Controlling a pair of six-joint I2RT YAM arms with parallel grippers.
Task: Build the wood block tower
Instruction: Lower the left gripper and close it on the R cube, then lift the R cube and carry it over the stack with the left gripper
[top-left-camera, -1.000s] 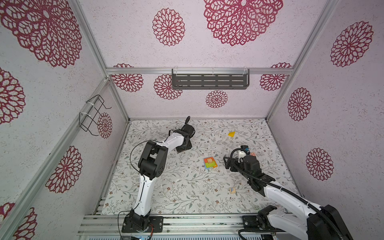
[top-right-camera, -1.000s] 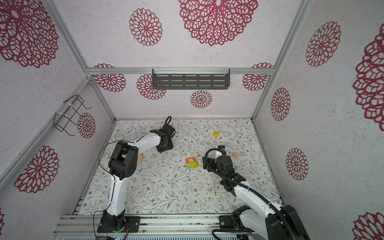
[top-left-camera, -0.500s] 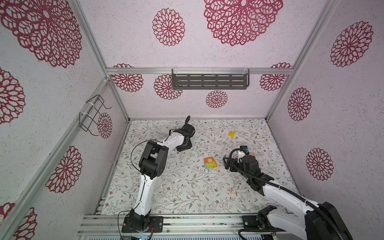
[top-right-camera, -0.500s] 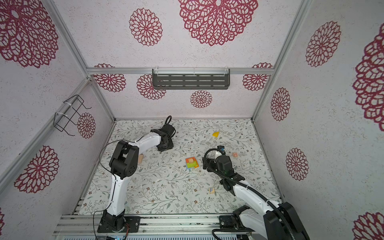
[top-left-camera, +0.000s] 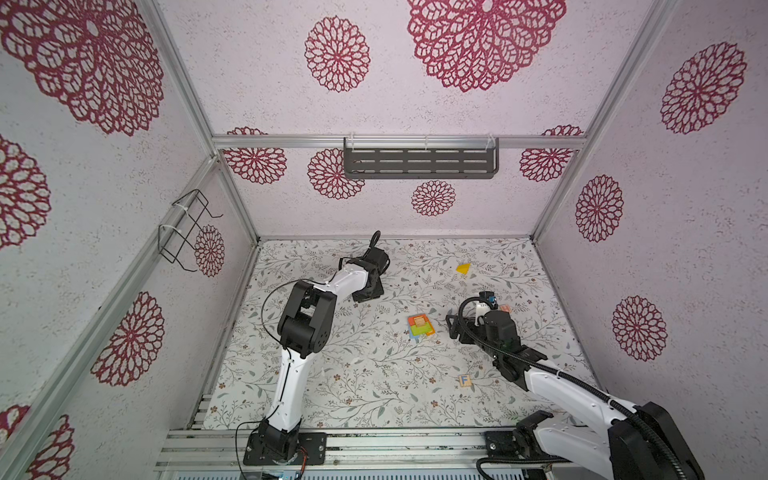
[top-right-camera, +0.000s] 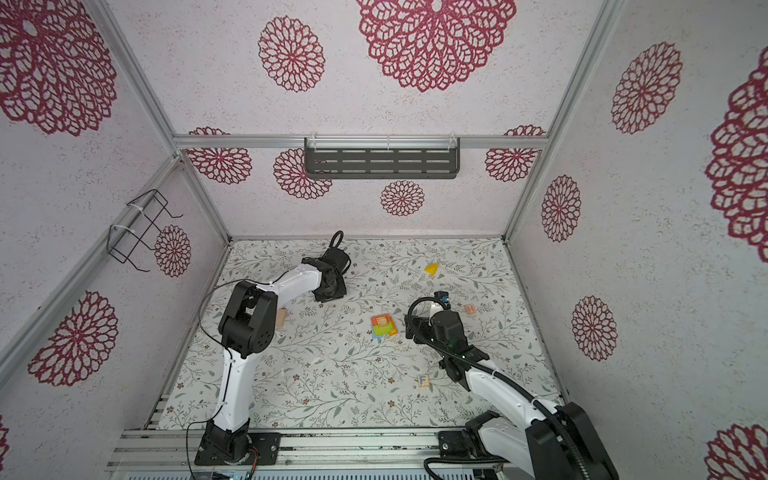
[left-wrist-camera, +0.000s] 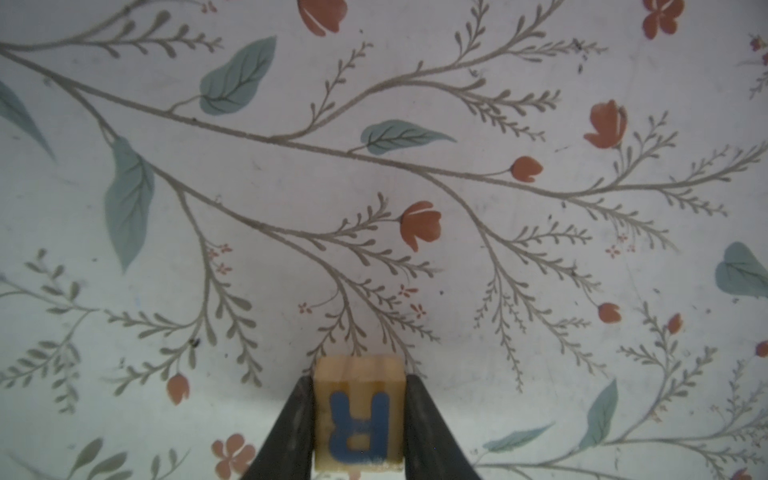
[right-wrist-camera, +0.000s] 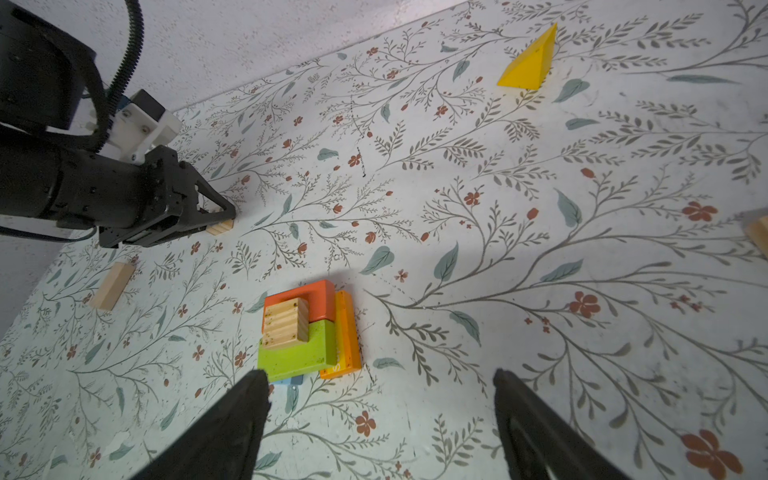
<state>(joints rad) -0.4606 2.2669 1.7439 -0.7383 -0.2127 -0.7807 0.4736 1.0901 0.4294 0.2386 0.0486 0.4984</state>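
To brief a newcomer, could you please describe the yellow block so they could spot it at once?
On the floral table, look to the far side, near the back wall under the dark shelf. The yellow block lies alone, apart from the colourful stack; it is the only wedge-shaped and only yellow piece.

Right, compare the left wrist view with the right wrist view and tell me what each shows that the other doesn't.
Only the left wrist view: the blue R on the wooden cube clamped in the left gripper. Only the right wrist view: the block tower, the yellow wedge, a tan plank and the open right gripper. Both: that cube in the left gripper's grip, and the floral table cover.
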